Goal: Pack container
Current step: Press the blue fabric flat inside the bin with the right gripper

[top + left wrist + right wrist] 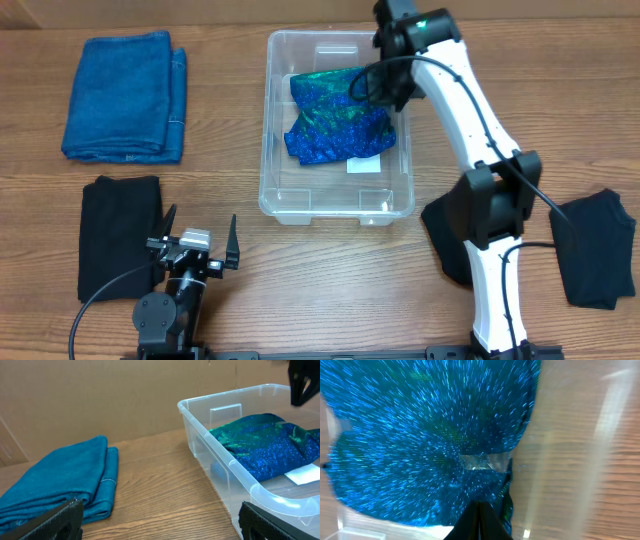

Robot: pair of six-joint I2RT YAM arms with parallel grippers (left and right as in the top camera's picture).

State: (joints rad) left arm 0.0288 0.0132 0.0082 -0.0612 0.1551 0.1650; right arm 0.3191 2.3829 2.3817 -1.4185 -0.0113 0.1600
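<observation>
The clear plastic container (266, 130) stands at the middle of the table. A sparkly blue-green cloth (338, 124) lies crumpled inside it, over a small white label (366, 167). My right gripper (396, 90) hovers over the container's far right part, just above the cloth. In the right wrist view its fingers (479, 505) are pressed together with nothing between them, and the cloth (420, 435) fills the blurred frame below. My left gripper (202, 218) rests open near the front left. The left wrist view has the container (220, 455) and cloth (270, 447) to its right.
A folded blue towel (125, 95) lies at the far left, also in the left wrist view (55, 485). A black cloth (118, 235) sits beside my left arm. Two more black cloths (598, 245) (445, 235) lie by the right arm's base.
</observation>
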